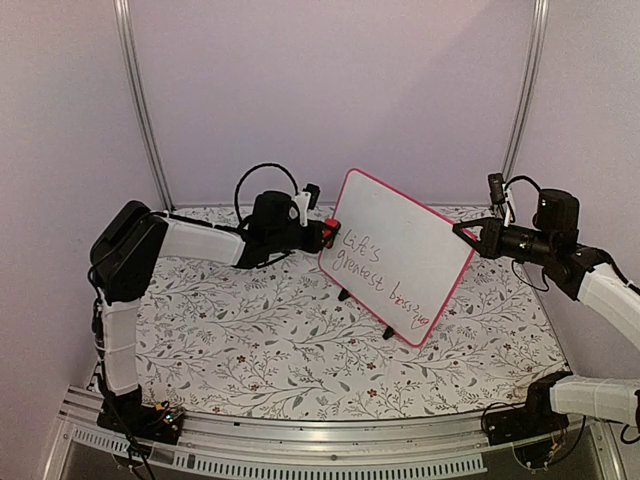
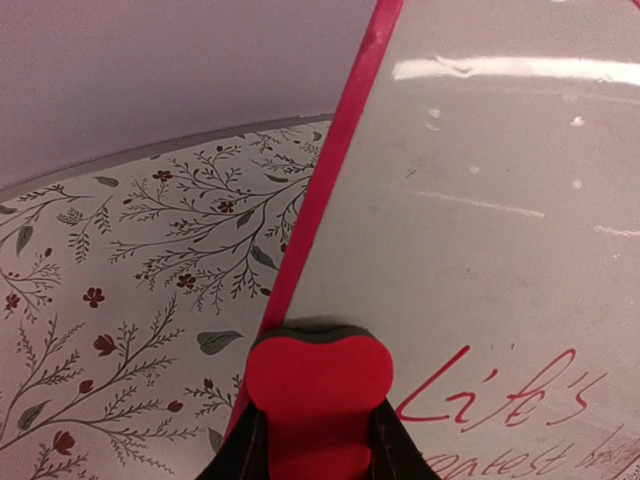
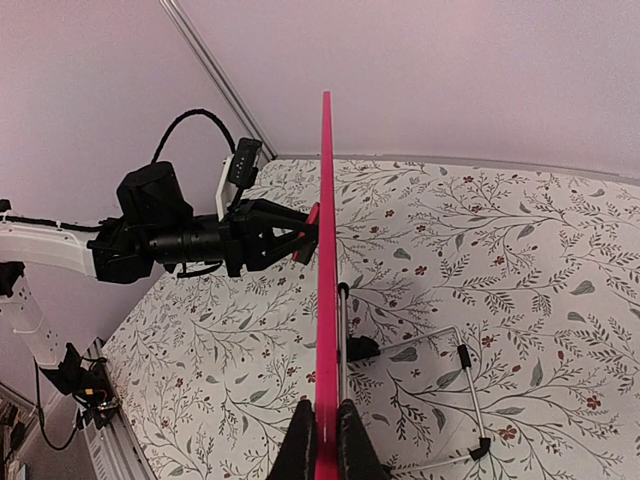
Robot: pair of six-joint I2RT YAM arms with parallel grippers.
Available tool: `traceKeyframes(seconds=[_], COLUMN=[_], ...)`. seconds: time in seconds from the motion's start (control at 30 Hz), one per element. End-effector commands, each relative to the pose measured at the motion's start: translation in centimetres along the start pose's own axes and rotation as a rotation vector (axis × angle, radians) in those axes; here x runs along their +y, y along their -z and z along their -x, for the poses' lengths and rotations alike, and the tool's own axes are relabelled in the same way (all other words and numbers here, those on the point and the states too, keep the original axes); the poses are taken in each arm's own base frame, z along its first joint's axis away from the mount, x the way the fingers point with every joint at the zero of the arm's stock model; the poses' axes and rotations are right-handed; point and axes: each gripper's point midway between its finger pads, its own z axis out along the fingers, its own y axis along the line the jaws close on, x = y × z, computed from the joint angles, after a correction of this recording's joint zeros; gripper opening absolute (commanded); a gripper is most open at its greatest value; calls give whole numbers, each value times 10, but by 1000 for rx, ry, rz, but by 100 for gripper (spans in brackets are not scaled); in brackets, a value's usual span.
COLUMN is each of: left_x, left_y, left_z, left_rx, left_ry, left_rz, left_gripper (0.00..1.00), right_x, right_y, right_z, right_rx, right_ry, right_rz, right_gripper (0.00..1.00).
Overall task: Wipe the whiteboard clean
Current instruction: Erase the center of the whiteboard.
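Left claw (image 2: pixel 320 448) pinches red eraser (image 2: pixel 320 375), right claw (image 3: pixel 325 440) pinches whiteboard (image 1: pixel 400 240); floral tablecloth (image 1: pixel 250 350), lilac walls (image 1: pixel 330 90).

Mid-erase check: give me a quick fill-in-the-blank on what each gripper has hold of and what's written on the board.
1. The left gripper is shut on a red ___.
2. The right gripper is shut on the thin frame of the ___.
3. The first handwritten word reads ___.

Missing words: eraser; whiteboard; Life's.
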Motion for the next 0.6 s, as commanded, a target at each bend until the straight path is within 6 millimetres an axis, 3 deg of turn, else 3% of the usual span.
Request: traceKeyframes(seconds=[0.0, 0.33, 0.57], left_x=[5, 7, 6], left_y=[-8, -7, -6], left_z=[-19, -46, -48], left_rx=[41, 86, 90], left_ry=[-19, -10, -9], left_rz=[33, 53, 51], left_gripper=[2, 1, 0], right_x=[7, 7, 7], right_y=[-6, -6, -5], right_z=[-31, -31, -31], right_rx=[117, 117, 116], right_ry=[-52, -54, -53], right_rz=[55, 55, 57], right_gripper=[0, 0, 0])
